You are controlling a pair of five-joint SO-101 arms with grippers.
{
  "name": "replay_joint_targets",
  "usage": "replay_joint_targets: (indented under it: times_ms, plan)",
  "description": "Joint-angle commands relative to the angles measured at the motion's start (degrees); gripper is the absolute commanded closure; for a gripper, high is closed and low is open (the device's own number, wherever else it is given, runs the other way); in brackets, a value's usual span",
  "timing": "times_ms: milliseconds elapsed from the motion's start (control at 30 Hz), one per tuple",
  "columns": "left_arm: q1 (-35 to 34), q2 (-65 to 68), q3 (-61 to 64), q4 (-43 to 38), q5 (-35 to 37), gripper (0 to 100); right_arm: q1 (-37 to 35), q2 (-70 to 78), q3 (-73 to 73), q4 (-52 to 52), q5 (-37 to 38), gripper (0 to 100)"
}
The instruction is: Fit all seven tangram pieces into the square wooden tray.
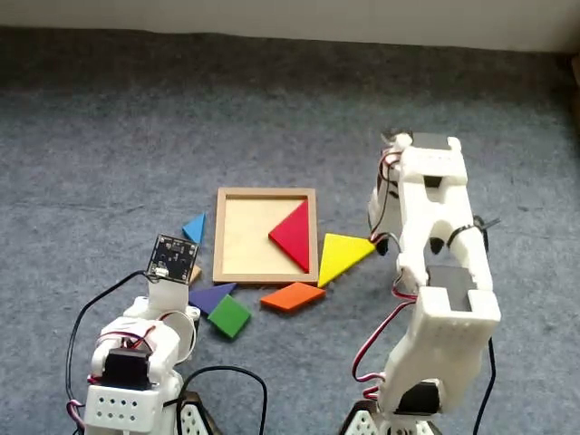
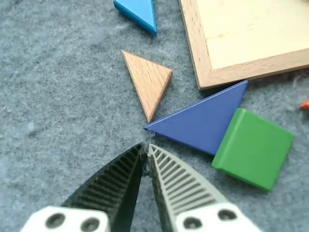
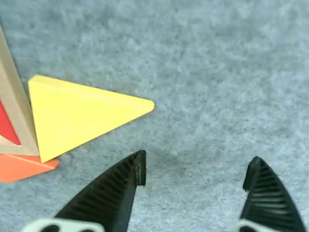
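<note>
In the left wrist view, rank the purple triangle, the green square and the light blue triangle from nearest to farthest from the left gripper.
1. Purple triangle, its tip just ahead of the left gripper.
2. Green square, beside the purple triangle.
3. Light blue triangle, beyond the wooden triangle.

A grey cloth with a fuzzy, felt-like nap covers the desk (image 1: 109, 136), matt and rough throughout. The tray (image 1: 219, 236) is pale bare wood, smooth and matt, with fine grain along its rim. The unpainted triangle (image 2: 148, 82) is the same raw wood, its grain clearly streaked. The violet-blue triangle (image 2: 203, 121), green square (image 2: 253, 147) and yellow triangle (image 3: 72, 113) carry an even coat of colour, smooth with a soft satin look. The left pincer (image 2: 146, 147) has ribbed plastic fingers, one black and one grey; the right pincer (image 3: 195, 169) is ribbed black plastic. The arm shells (image 1: 435, 181) are matt white plastic.
</note>
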Motion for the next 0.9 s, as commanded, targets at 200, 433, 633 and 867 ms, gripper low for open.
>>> replay_joint_targets:
  times_ms: [200, 433, 633, 867]
  plan:
    - [-0.84, -0.48, 1.10, 0.26, 0.44, 99, -2.33, -1.19, -6.11, -8.75, -5.01, 69.8]
    - [-0.84, -0.48, 1.10, 0.26, 0.44, 99, -3.91, 0.31, -4.00, -15.69, -4.75, 83.2]
    - [-0.84, -0.48, 1.10, 0.26, 0.44, 99, -3.65, 8.48, -2.86, -13.41, -4.66, 83.5]
    - [-0.84, -0.48, 1.10, 0.26, 0.44, 99, -2.59, 7.43, -2.68, -1.36, -1.05, 83.6]
